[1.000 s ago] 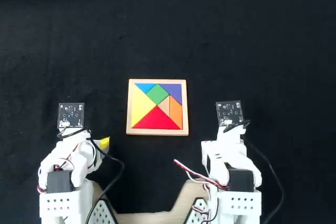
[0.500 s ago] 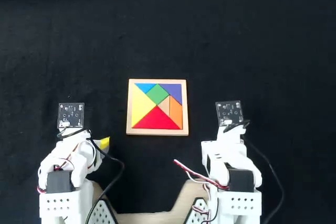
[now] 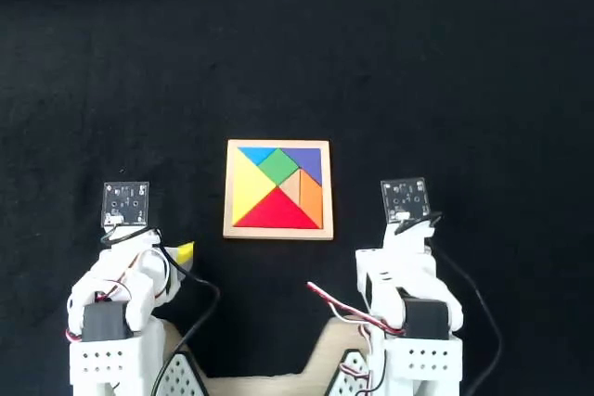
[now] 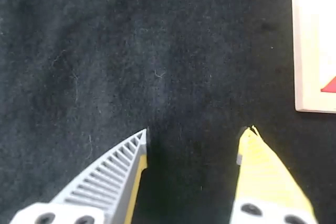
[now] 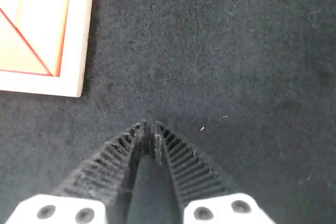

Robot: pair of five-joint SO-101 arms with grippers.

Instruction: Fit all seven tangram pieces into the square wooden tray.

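Seemingly the only remaining risk is a careless arm sweep jolting the square wooden tray [image 3: 278,233], mid-table with all seven tangram pieces [image 3: 278,210] seated, since the left gripper [image 4: 198,129] hangs wide open and empty and the right gripper [image 5: 149,125] sits pinched closed on nothing.

No text, number or sign can be read anywhere. On the near side of the table, the left board [image 3: 125,204] and the right board [image 3: 406,201], small dark squares on the arms' wrists, carry pale specks too small to make out as letters or figures. The tangram pieces [image 3: 277,209] in the wooden tray [image 3: 277,233] show plain colour.
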